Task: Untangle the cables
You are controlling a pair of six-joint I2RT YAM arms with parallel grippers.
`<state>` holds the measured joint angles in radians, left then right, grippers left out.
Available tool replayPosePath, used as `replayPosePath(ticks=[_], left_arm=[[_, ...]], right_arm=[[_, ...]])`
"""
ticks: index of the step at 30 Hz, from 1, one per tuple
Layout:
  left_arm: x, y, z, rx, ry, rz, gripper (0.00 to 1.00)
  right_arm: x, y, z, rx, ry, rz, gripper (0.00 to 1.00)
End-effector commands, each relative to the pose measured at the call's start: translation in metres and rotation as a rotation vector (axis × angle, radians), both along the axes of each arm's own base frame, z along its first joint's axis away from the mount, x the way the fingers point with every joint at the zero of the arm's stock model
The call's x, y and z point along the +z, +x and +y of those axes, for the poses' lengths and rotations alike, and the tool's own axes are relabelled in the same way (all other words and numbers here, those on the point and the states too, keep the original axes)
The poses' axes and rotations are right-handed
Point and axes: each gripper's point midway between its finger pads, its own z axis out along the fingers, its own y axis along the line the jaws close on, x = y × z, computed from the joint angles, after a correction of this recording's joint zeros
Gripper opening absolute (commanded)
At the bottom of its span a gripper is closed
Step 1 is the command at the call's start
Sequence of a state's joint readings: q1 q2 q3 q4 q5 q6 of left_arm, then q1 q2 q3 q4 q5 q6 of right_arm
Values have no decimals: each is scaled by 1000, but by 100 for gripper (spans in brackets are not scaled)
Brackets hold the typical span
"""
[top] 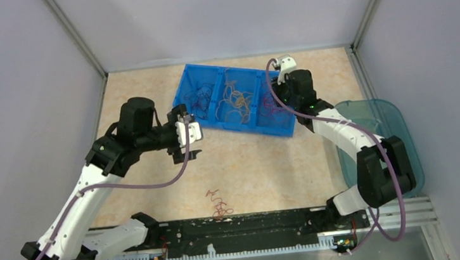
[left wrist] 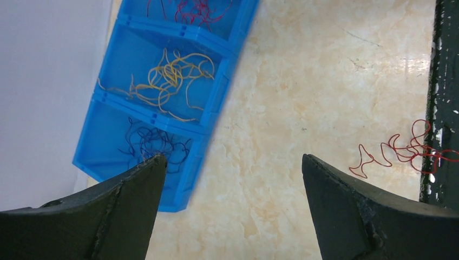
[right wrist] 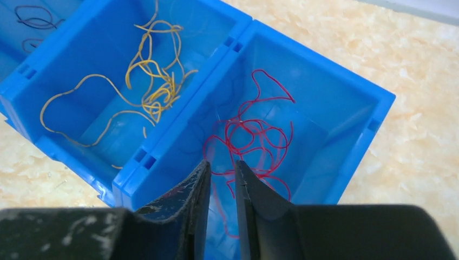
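Fingers (left wrist: 130, 200) of the left gripper (left wrist: 231, 162) spread fully apart: black, wedge-shaped, matt and scuffed, holding nothing, hovering over bare tabletop just near of the bin's left end. Fingers (right wrist: 189, 200) of the right gripper (right wrist: 222, 165) parted by only a narrow slit, nothing visibly pinched, poised above the right-hand compartment of the blue bin (right wrist: 325, 60). Underneath, one flat table (top: 269, 164) in a glossy beige marbled finish, closed in on left, far and right by plain pale grey walls (top: 17, 61) with slim metal posts (top: 75, 33) in the far corners. Along the near edge, one black strip (top: 256, 226), speckled white. One bin of hard blue plastic, rectangular, set askew at the far middle, split into three compartments. In the left one, dark purple-blue cables (left wrist: 154, 143); in the middle one, orange-yellow cables (right wrist: 151, 86); in the right one, red cables (right wrist: 249, 135). All hair-thin, limp and looped, too knotted to count strand by strand. One loose red clump (top: 220, 204) on the table at the near middle, touching the black strip, well apart from the bin. At the far right, one translucent teal tub (top: 398, 114) with rounded corners, partly behind the right arm (top: 342, 132). Two arms in all, white and black, each trailing one thick lilac cord (top: 156, 183).
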<state>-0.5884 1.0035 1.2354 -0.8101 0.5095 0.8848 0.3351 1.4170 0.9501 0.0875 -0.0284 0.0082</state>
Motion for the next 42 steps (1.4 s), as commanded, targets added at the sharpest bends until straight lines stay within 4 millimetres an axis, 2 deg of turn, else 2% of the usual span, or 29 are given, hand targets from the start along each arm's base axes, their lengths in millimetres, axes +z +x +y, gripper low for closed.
replayPosePath(ticks=[1,5,7,9,10,12,14,16,18,20,22,25,28,31,37,40,41,42], left_arm=[[-3,17,8,133,-5,54,100],[-3,43,16,247,-63,115,100],[-1,62,29,328,-111,178,100],[-2,78,44,394,-148,238,100],[-2,85,52,428,-162,252,100],[-4,96,67,482,-185,265,100],[-12,101,76,526,-190,283,100],[-19,103,81,551,-184,300,100],[-23,102,84,557,-185,303,100],[-25,102,85,558,-188,286,100],[-26,102,87,565,-194,269,100],[-26,105,93,592,-214,262,100],[-30,105,98,606,-214,276,100],[-35,104,102,613,-218,290,100],[-36,100,105,612,-227,279,100],[-38,98,106,606,-226,270,100],[-39,97,106,609,-223,272,100],[-40,97,107,611,-221,272,100]], right_arm=[[43,16,-7,-68,30,-70,29],[68,15,-12,-91,14,-109,41],[86,2,6,-20,15,-152,47],[97,-19,33,84,-4,-187,53],[100,-33,50,154,-5,-200,56],[94,-77,94,374,27,-194,62],[82,-129,134,599,39,-187,66],[64,-181,164,802,29,-169,69],[40,-224,183,952,-8,-130,70],[18,-258,198,1062,-4,-65,69],[-1,-281,209,1145,-12,0,69],[-28,-302,221,1220,-57,77,69],[-50,-312,236,1276,-109,122,69],[-81,-312,248,1302,-200,156,69],[-115,-298,267,1269,-286,154,65],[-122,-295,271,1258,-282,149,56],[-123,-294,272,1253,-281,147,51],[-123,-293,273,1247,-282,144,40]])
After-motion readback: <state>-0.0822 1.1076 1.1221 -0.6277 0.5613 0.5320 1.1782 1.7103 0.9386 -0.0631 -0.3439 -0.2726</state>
